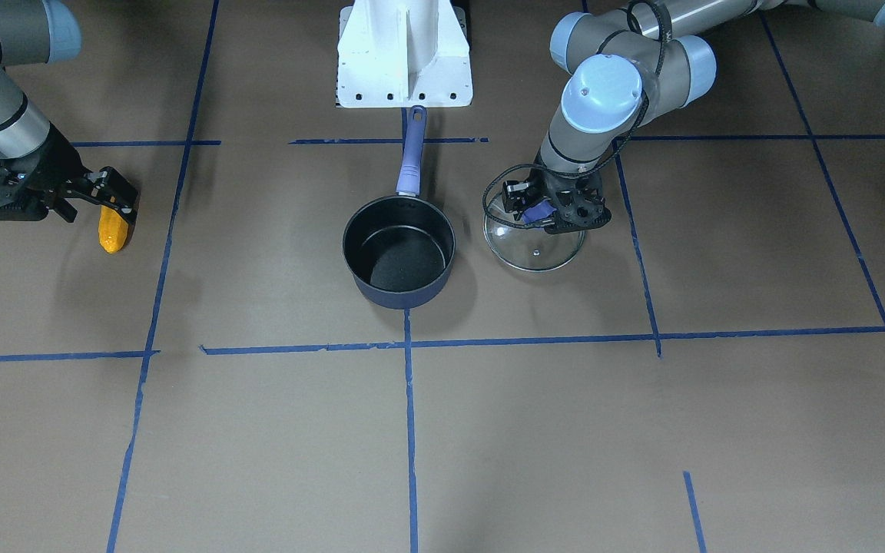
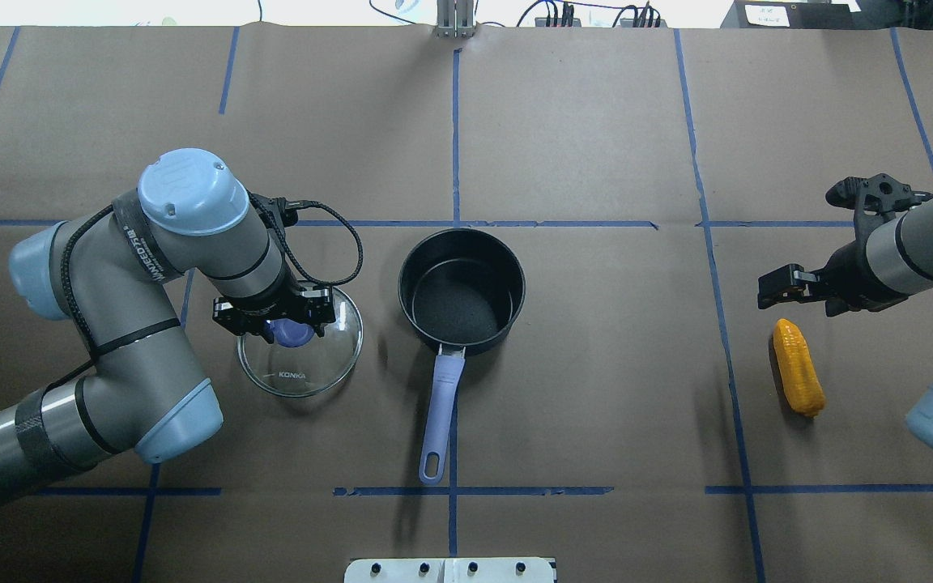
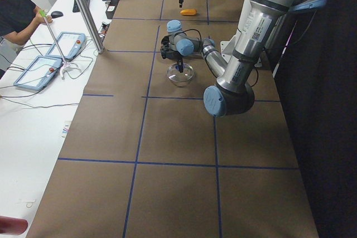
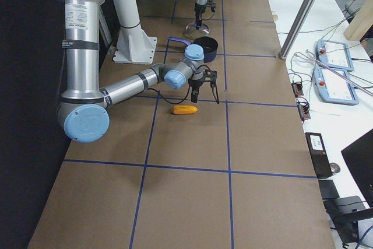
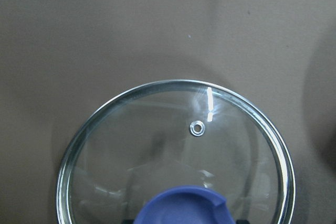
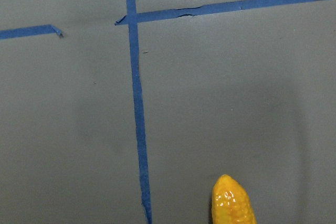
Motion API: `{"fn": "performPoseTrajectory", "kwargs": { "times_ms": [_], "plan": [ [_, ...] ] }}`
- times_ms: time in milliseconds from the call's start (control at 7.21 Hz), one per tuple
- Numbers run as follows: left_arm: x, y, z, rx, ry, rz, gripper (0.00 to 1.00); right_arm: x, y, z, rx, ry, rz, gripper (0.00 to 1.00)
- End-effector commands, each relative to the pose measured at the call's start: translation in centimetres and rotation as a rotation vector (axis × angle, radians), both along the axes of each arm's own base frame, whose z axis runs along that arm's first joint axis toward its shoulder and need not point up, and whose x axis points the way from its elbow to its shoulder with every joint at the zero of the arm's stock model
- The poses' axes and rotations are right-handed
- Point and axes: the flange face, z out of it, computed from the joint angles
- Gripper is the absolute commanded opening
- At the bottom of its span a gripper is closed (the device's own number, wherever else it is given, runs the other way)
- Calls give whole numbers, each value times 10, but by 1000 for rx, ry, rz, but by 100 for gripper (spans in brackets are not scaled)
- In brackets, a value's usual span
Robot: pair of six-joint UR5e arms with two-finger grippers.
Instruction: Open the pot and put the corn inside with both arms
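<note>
I see the pot (image 2: 404,283) uncovered mid-bench (image 2: 596,364), handle toward the base. Its lid (image 2: 304,374) lies flat just left of it. The left tool (image 2: 287,322) straddles the knob (image 2: 292,334); can't tell if it's pinching. The corn (image 2: 798,366) lies well to the right, with the right tool (image 1: 118,196) spread over its far end.

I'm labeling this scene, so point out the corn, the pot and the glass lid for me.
corn (image 2: 798,367), overhead view, middle of the cob.
pot (image 2: 462,295), overhead view, black inner floor.
glass lid (image 2: 314,366), overhead view, clear glass beside the printed brand.
</note>
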Motion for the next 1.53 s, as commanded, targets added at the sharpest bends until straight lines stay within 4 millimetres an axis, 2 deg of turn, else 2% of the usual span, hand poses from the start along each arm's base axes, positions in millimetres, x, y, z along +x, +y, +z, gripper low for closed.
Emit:
{"fn": "performPoseTrajectory", "kwargs": {
  "times_ms": [0,139,1387],
  "plan": [
    [-1,0,5,-3,-6,-2,35,0,1,1,-1,2,-2,100],
    [-1,-1,5,-3,-8,-3,41,0,1,2,-1,2,-2,100],
    [4,-4,16,-14,-23,-1,44,0,3,4,-4,6,-4,100]
  ]
}}
